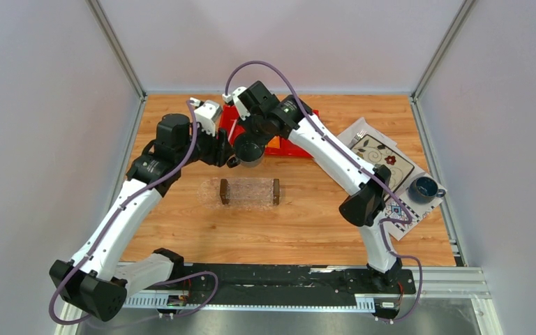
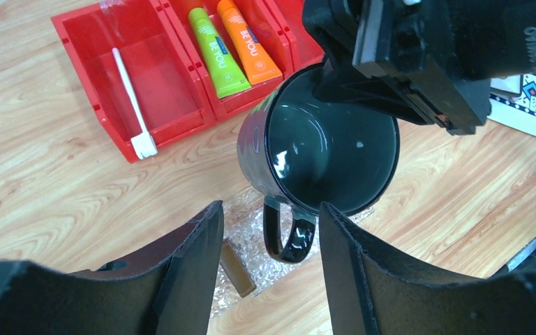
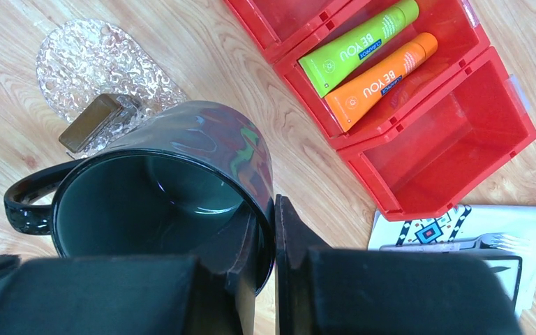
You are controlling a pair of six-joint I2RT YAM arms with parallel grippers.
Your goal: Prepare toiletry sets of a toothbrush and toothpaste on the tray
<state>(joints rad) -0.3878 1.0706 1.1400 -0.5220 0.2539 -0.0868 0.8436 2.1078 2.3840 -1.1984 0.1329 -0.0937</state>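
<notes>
My right gripper [image 3: 271, 234] is shut on the rim of a dark mug [image 3: 160, 188], holding it tilted in the air above the clear tray [image 1: 250, 192]. The tray has brown end handles and nothing in it. My left gripper [image 2: 271, 209] is open just short of the mug, and the mug's handle [image 2: 289, 234] sits in the gap at its fingertips without touching them. The white toothbrush [image 2: 131, 105] lies in the red bin's left compartment. A green toothpaste [image 2: 213, 52] and an orange toothpaste [image 2: 248, 45] lie side by side in the middle compartment.
The red three-compartment bin [image 2: 77, 49] stands behind the tray, partly under both arms in the top view. At the right, a patterned white cloth [image 1: 384, 157] carries a second mug [image 1: 424, 188] and a fork [image 3: 453, 243]. Both grippers crowd the space over the tray.
</notes>
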